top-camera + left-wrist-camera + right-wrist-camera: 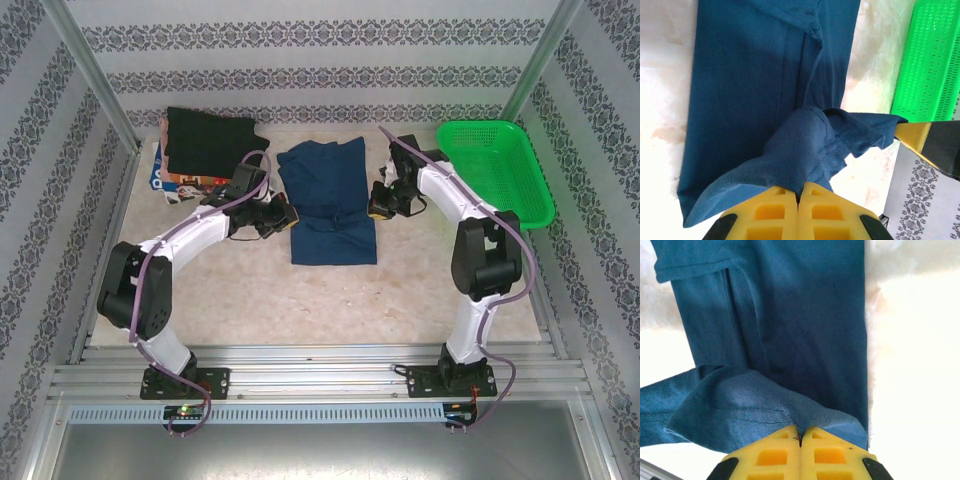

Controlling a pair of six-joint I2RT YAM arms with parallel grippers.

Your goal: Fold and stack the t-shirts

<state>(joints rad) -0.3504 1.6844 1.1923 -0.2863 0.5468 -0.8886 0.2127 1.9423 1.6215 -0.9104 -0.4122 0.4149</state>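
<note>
Near zone, top view: the table [330, 300] lay bare toward 6 o'clock.

Centre: the navy shirt [330, 205] lay partly folded, long axis 12 to 6, flat except at its two side edges. The left gripper [283, 215] stood at the shirt's 9 o'clock edge and the right gripper [380, 205] at its 3 o'clock edge.

Left wrist view: the left gripper [799, 192] was pinched tight on a gathered fold of navy cloth, which was raised and bunched off the flat panel. Right wrist view: the right gripper [801, 435] was likewise clamped on a lifted hem fold, with stitching visible just beside the pads.

Far zone: the black shirt [210, 140] sat folded at 10 o'clock on top of the printed shirt [165, 180]. The basket [495, 170] stood at 2 o'clock, well apart from the navy shirt.

Assessment of handling: the cloth was judged light, limp and without stiffness. It sagged from each pinch and would hold no shape once lifted. Layers were likely to slide over one another, and a pinch would carry only the layers actually caught. Hold was best taken at hems or seamed edges, both sides level. An uneven lift was thought likely to skew the fold.
</note>
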